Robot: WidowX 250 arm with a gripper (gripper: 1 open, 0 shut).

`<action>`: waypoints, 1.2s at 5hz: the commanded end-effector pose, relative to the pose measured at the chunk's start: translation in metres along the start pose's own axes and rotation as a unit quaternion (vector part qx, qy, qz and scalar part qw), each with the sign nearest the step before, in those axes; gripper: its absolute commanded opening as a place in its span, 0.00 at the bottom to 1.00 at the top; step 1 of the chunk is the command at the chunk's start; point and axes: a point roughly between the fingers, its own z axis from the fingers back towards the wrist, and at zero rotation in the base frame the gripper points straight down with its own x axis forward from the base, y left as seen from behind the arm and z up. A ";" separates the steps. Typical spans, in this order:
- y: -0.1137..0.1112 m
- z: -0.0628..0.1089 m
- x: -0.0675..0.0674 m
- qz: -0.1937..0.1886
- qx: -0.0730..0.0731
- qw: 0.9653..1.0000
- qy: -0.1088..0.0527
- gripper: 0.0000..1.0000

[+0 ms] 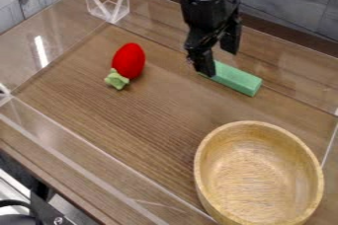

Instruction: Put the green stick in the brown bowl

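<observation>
The green stick [232, 78] lies flat on the wooden table, right of centre, running from upper left to lower right. My black gripper [216, 55] points down just above the stick's upper-left end, open, with nothing between its fingers. One finger [207, 64] reaches down next to the stick's end; the other sits higher and farther back. The brown bowl [203, 166] stands at the front right, with nothing inside it, well apart from the stick.
A red strawberry toy [128, 59] with a small green leaf lies left of the gripper. A clear plastic stand [106, 7] is at the back left. Low transparent walls [40, 130] border the table.
</observation>
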 end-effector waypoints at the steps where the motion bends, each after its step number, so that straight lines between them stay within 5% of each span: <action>1: -0.011 0.007 0.011 0.026 -0.042 0.998 -0.024 1.00; 4: -0.008 -0.013 0.032 0.076 -0.063 0.993 -0.061 1.00; 6: -0.005 -0.007 0.023 0.013 -0.066 0.997 -0.049 1.00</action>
